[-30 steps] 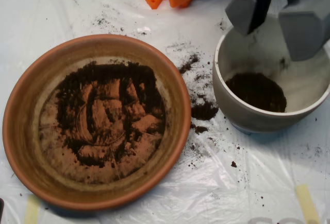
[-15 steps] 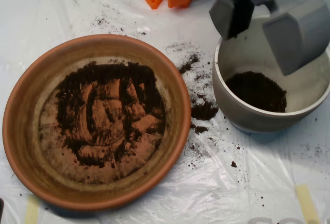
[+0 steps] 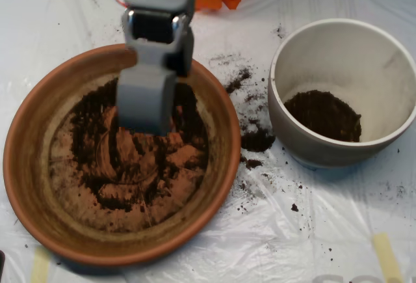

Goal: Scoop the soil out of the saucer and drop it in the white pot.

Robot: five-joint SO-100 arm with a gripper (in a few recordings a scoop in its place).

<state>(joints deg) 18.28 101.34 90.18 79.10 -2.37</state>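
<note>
Grey scoop (image 3: pixel 146 97), fingers apparently closed, hangs over the saucer (image 3: pixel 39 120) with thin dark soil (image 3: pixel 140 166) directly beneath, the white pot (image 3: pixel 292 120) to its right.

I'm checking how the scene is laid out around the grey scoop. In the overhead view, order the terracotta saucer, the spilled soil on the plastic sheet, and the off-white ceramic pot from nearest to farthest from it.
1. Round terracotta saucer: directly beneath the grey scoop.
2. Spilled dark soil on the sheet: right of the saucer's rim.
3. Off-white ceramic pot: far right.
</note>
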